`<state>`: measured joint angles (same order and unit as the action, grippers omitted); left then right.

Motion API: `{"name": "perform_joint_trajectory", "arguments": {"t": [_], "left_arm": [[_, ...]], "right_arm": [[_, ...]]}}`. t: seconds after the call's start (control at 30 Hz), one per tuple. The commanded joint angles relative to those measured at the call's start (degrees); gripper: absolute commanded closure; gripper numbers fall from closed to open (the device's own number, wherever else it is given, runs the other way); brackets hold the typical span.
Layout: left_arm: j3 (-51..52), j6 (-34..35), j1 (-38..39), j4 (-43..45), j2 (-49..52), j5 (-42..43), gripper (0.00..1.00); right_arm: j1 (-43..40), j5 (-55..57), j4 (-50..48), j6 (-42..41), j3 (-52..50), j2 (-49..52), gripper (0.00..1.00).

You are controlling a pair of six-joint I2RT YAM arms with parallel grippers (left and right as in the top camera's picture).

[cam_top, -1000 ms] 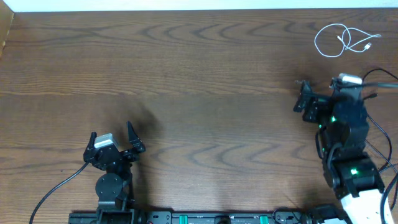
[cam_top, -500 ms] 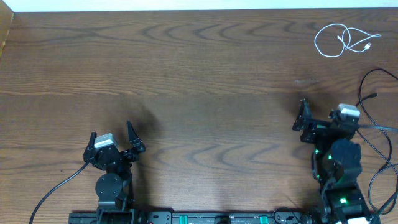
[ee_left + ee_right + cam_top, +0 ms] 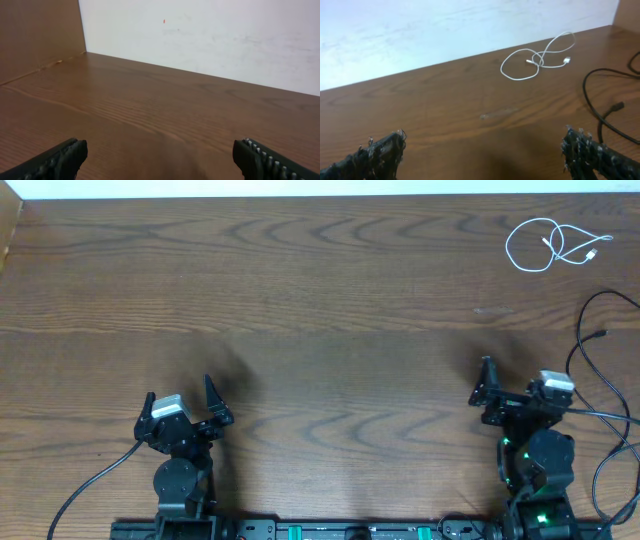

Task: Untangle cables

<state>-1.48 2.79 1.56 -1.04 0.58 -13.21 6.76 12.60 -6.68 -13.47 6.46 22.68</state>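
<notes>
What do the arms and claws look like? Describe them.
Left arm and right arm: black, round joints, grey wrist block; green lights on the right. Left claw and right claw: two black ridged fingers each. Black cords trail from both.

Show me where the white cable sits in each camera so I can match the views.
Overhead: the white cable lies looped in the top right corner of the picture.
Left wrist: not in it.
Right wrist: the white cable lies upper right of centre, ahead of the open right claw.
Shared landmark: the black cable's plug end, nearer the robot than the white loops in the overhead and right wrist views.
</notes>
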Motion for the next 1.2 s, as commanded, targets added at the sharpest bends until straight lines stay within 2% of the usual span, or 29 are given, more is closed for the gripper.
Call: {"name": "perform_joint_trajectory", "arguments": {"t": [0.0, 0.43, 0.83, 1.17], "left_arm": [[1.20, 0.07, -0.26, -1.95, -0.35, 0.11, 0.02], [1.20, 0.07, -0.26, -1.92, -0.35, 0.11, 0.02], [1.20, 0.07, -0.26, -1.95, -0.35, 0.13, 0.02], [1.20, 0.07, -0.26, -1.95, -0.35, 0.11, 0.02]], "right_arm": [[-2.49, -3.10, -0.02, -0.61, -1.29, -1.88, 0.01], [-5.20, -6.38, -4.33, 1.36, -6.08, -6.25, 0.01], [-6.47, -6.38, -1.97, 1.97, -6.16, -9.90, 0.01], [-7.61, -7.17, 3.61, 2.45, -6.16, -15.41, 0.01]]}}
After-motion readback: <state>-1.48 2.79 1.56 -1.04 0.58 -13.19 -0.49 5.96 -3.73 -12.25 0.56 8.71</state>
